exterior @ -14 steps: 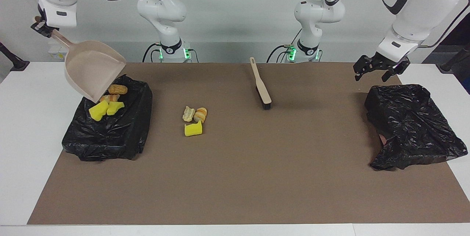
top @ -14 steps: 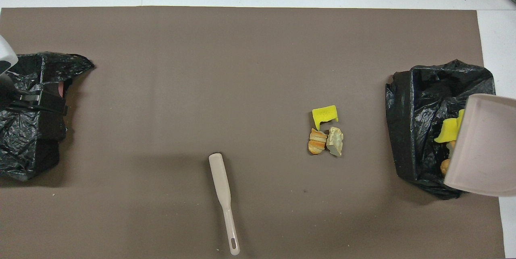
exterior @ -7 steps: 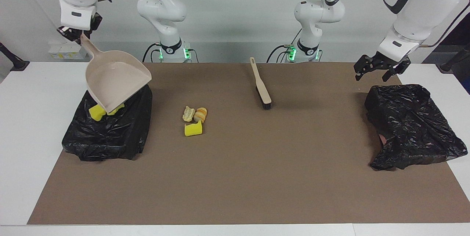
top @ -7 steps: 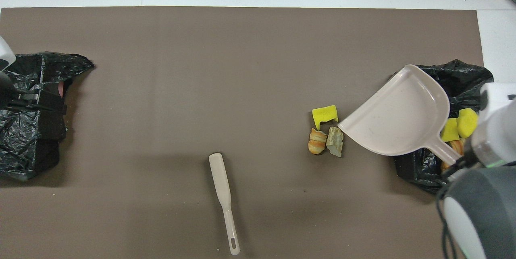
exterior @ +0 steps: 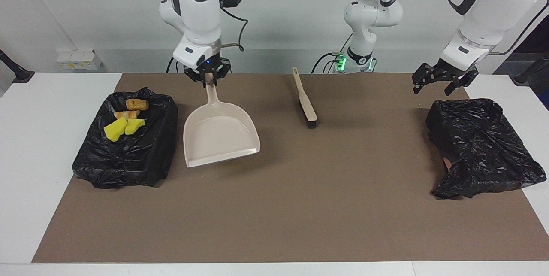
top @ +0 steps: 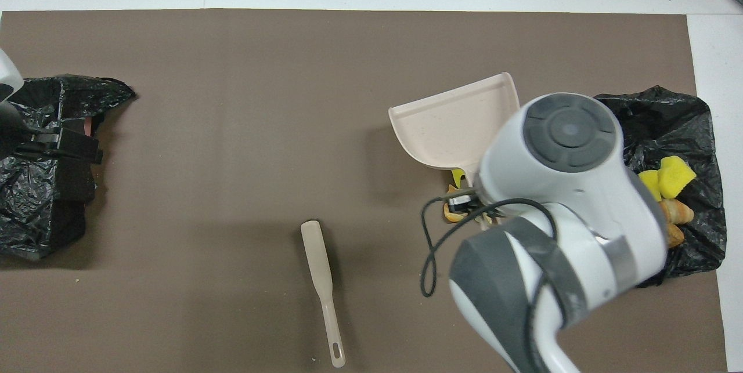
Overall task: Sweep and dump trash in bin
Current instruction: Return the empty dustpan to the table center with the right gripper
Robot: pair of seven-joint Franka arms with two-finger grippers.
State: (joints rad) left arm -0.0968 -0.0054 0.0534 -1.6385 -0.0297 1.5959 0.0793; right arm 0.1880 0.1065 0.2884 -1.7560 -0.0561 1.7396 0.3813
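My right gripper (exterior: pixel 209 77) is shut on the handle of the beige dustpan (exterior: pixel 221 136). The pan hangs well above the brown mat beside the bin, its mouth pointing away from the robots. In the facing view it hides the loose trash on the mat. From overhead only slivers of that trash (top: pixel 448 214) show beside the right arm. The bin (exterior: pixel 137 160), lined with a black bag, sits at the right arm's end and holds yellow chunks (exterior: pixel 116 130) and bread-like pieces (exterior: pixel 137 104). My left gripper (exterior: pixel 437 85) waits open over the left arm's end of the mat.
A beige brush (exterior: pixel 305 103) lies on the mat near the robots, between the two arm bases. A second crumpled black bag (exterior: pixel 480 147) sits at the left arm's end, below the left gripper. White table (exterior: pixel 43 138) borders the mat.
The right arm has swung the dustpan away from the bin to over the loose pile and levelled it. The trash in the bin now shows in full. The left arm has stayed put.
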